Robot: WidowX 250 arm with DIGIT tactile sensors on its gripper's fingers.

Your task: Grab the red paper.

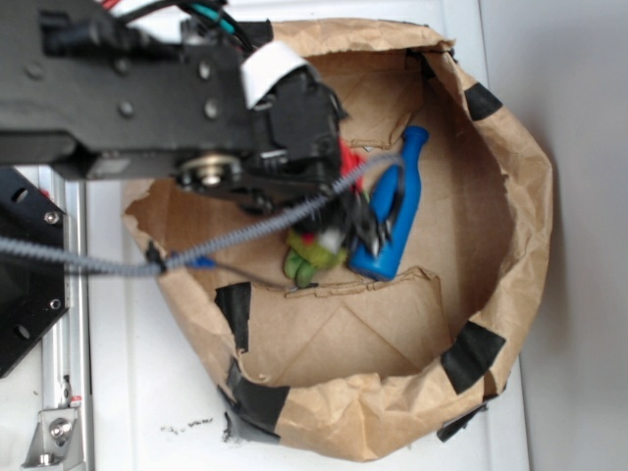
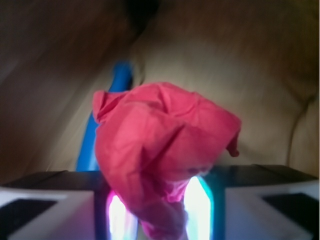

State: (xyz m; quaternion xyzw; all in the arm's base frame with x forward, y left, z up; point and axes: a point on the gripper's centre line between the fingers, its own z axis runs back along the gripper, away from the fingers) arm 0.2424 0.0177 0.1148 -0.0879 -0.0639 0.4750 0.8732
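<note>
exterior: bright, even | wrist: dim, blurred | glowing glare at bottom edge

Claw pinching red paper; blue bottle behind.

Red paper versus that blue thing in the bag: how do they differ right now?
The red paper is a crumpled, lumpy wad; the blue bottle-shaped object is smooth, long and rigid-looking. The paper sits between the gripper fingers; the blue object lies loose on the bag floor. Both are inside the brown paper bag.
</note>
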